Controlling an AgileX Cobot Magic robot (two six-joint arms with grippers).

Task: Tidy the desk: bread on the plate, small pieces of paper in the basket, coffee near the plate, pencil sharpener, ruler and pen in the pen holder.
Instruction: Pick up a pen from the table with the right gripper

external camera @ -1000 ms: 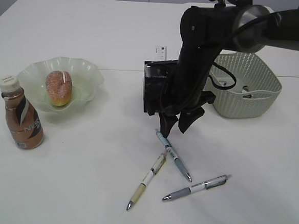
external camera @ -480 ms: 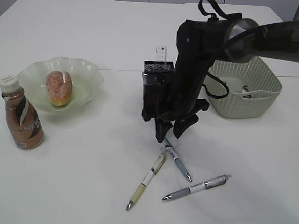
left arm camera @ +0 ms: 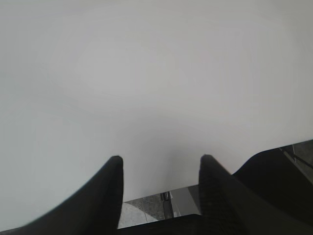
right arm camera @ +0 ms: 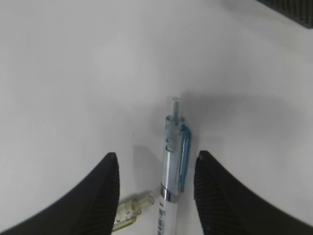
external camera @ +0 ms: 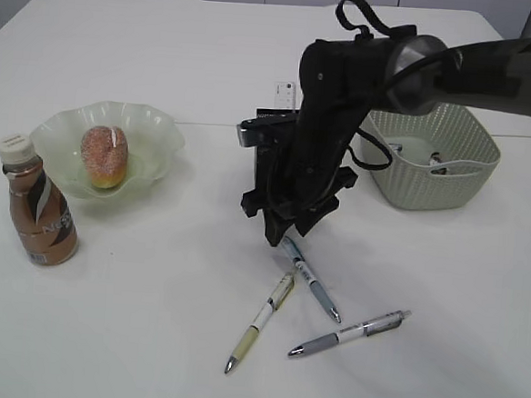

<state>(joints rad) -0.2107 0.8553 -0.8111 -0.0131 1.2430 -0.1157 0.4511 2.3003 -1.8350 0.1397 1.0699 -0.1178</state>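
Observation:
Three pens lie on the white table: a blue-clipped pen point(external camera: 308, 278), a yellowish pen point(external camera: 260, 322) and a grey pen point(external camera: 349, 332). My right gripper point(external camera: 284, 229) is open and low over the blue pen's top end. In the right wrist view the blue pen point(right arm camera: 175, 147) lies between the open jaws point(right arm camera: 156, 155), and the yellowish pen's end point(right arm camera: 128, 211) is beside it. The black mesh pen holder point(external camera: 261, 158), with a ruler point(external camera: 285, 93) in it, stands partly hidden behind the arm. Bread point(external camera: 103, 156) sits on the green plate point(external camera: 156, 128), with the coffee bottle point(external camera: 37, 206) beside it. My left gripper point(left arm camera: 160, 159) is open and empty.
A white woven basket point(external camera: 459, 167) stands at the right with small pieces inside. The right arm reaches across the middle of the table. The pen holder's corner shows at the top right of the right wrist view point(right arm camera: 293, 10).
My right arm has swung left and lower. Its open gripper has moved from beside the pen holder to over the blue pen's top end. The pens have not moved.

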